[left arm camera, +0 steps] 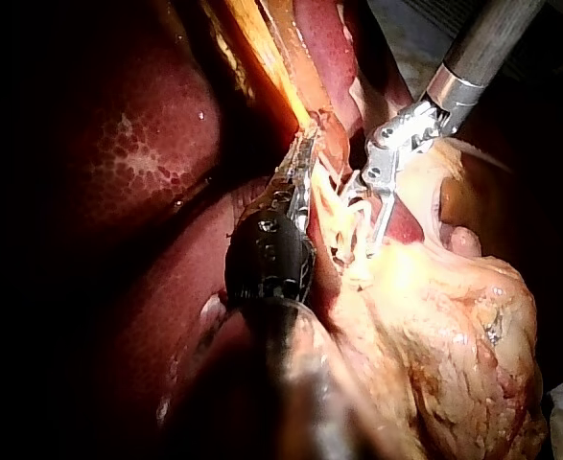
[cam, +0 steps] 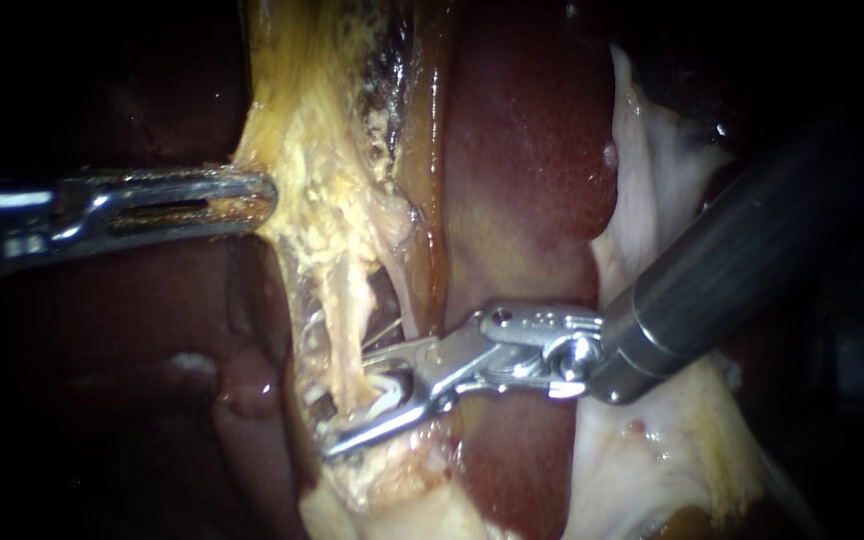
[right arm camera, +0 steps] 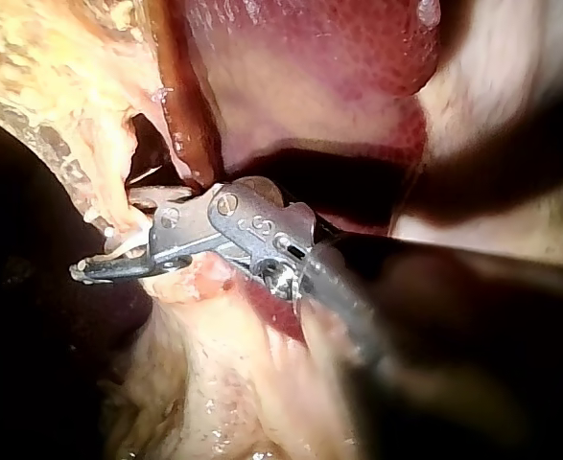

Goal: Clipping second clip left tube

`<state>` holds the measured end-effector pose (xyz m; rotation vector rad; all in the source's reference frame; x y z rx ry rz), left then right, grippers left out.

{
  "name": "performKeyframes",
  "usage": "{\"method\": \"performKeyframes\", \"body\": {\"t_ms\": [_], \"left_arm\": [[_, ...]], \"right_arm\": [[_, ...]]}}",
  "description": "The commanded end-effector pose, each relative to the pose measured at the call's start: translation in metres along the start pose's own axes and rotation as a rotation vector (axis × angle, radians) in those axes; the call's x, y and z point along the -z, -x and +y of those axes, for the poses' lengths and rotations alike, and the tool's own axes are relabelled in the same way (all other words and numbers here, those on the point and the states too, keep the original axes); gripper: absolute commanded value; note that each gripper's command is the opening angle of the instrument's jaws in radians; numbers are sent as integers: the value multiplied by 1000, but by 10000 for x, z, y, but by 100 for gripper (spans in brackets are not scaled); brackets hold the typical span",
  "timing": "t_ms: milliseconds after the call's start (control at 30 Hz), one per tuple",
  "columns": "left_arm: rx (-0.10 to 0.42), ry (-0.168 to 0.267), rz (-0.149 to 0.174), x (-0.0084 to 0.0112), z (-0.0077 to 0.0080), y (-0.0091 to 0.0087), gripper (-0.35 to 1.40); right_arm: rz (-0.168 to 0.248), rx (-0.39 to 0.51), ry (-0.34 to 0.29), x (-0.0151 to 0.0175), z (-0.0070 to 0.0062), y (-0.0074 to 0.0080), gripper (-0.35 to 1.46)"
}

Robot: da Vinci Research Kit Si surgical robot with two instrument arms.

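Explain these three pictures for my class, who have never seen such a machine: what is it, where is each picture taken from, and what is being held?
This is a surgical robot with two thin instruments, working on a pig's liver outside the body. One picture comes from an endoscope near the tissue; the other two come from cameras on each arm. The left instrument grips yellowish tissue in its jaws. The right instrument holds a white clip in its jaws, around a tube.

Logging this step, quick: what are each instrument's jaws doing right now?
Left instrument: shut on the yellow tissue.
Right instrument: jaws apart, holding a white clip astride the tube.
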<state>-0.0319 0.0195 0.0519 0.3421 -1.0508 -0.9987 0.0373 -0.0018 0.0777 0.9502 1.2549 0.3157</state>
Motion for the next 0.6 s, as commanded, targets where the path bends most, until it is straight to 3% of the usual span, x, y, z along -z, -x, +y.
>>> {"method": "performKeyframes", "body": {"t_ms": [33,67,100,600], "left_arm": [[0,0,0,0,0,0,-35],[0,0,0,0,0,0,-35],[0,0,0,0,0,0,-35],[0,0,0,0,0,0,-35]], "right_arm": [[-1,2,-3,2,-1,0,-9],[-2,-15,-9,3,-1,0,-30],[-2,-27,-10,3,-1,0,-35],[0,-50,-13,3,0,0,-35]]}}
